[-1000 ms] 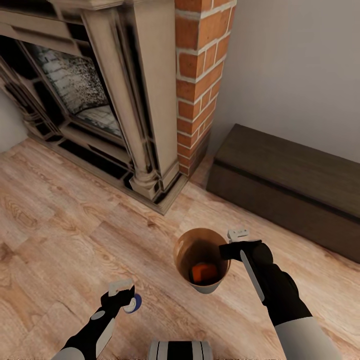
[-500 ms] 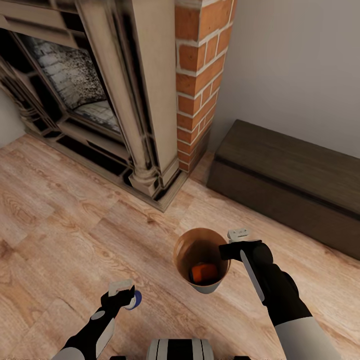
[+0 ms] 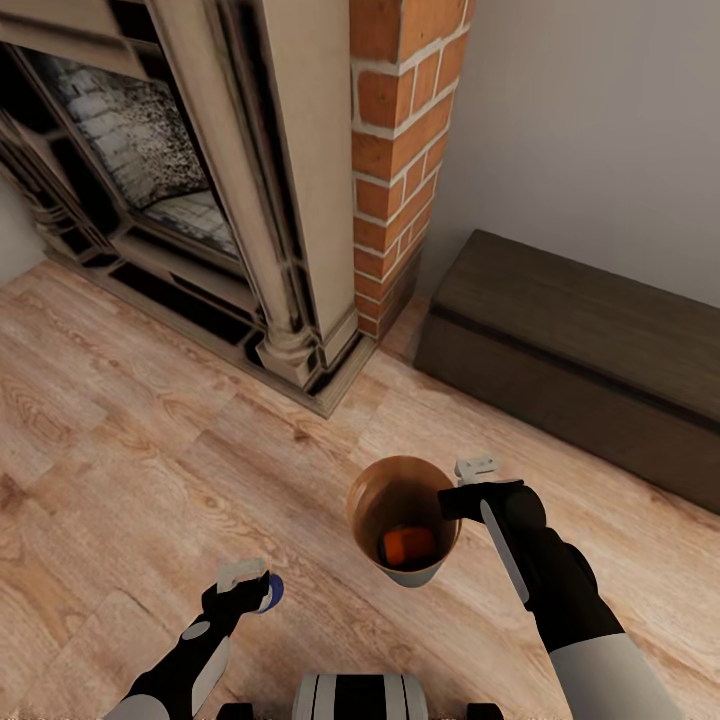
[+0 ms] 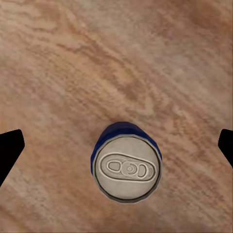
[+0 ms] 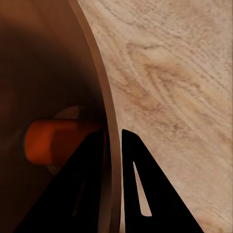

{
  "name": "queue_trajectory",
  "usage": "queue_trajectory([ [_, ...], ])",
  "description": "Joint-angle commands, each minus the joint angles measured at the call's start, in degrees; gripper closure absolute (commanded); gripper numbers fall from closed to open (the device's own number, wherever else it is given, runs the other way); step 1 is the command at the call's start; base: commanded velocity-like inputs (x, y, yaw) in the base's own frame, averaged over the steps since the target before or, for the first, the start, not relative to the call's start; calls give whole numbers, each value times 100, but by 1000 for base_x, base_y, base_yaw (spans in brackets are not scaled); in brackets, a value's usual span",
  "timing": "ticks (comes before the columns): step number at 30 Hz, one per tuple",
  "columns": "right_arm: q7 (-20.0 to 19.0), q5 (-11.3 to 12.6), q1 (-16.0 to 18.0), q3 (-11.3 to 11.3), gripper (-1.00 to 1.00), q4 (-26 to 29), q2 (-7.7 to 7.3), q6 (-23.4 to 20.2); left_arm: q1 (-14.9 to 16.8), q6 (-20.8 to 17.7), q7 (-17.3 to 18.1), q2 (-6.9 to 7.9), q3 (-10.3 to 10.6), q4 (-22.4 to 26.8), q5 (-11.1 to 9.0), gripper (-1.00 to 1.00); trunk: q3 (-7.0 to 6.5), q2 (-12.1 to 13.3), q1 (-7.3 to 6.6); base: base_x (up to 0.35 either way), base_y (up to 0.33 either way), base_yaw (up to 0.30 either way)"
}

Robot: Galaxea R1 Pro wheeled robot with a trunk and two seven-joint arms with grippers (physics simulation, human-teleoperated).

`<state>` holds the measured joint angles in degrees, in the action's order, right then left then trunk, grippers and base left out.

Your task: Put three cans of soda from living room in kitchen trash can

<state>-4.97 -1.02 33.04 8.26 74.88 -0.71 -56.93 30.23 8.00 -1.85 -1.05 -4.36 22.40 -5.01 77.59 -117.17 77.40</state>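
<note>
The robot's own base (image 3: 360, 697) is cut off by the lower edge of the head view.

Just ahead of it, the left pincer (image 3: 252, 592) is open and empty above the dark blue soda can (image 3: 271, 593), which stands on the wood floor (image 3: 130, 460). From the head camera only a sliver of blue shows beside the black fingers, so the can is mostly hidden there. The left wrist camera looks straight down on it (image 4: 126, 167): a silvery round top with its pull tab, and a rim of blue wall behind. The two fingertips sit wide to either side at the frame edges, apart from the can in that view, so they do not press on it.

To the right, the right pincer (image 3: 452, 502) is clamped on the rim of the trash can (image 3: 411, 575), one finger inside the wall and one outside, as the right wrist view shows (image 5: 112, 145). The bin is pale grey outside, glossy orange-brown inside, and hangs clear of the floor. An orange soda can (image 3: 407, 545) lies on its side at the bottom, partly shadowed; nothing else can be made out in there.

Farther off stand an ornate fireplace (image 3: 190, 200) with a brick column (image 3: 400, 150), and a low dark bench (image 3: 580, 350) against the wall, cut off at the right edge.
</note>
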Motion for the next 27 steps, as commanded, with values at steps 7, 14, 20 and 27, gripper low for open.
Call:
queue_trajectory([
  [7, -31, 113, 1, 0, 100, 1, 1, -2, 0, 0, 0, 0, 3, 1, -1, -100, 64, 0, 0, 0, 0, 0],
  [14, -31, 115, 1, 0, 100, 1, 1, -2, 0, 0, 0, 0, 3, 1, -3, -100, 105, 0, 0, 0, 0, 0],
  [20, -31, 119, 1, 0, 100, 1, 1, -2, 0, 0, 0, 0, 1, -6, 0, -100, 181, -161, 87, 0, 0, 0],
  [27, -31, 119, 1, 0, 100, 1, 1, -2, 0, 0, 0, 0, 5, -7, 0, -100, 289, -401, 219, 0, 0, 0],
])
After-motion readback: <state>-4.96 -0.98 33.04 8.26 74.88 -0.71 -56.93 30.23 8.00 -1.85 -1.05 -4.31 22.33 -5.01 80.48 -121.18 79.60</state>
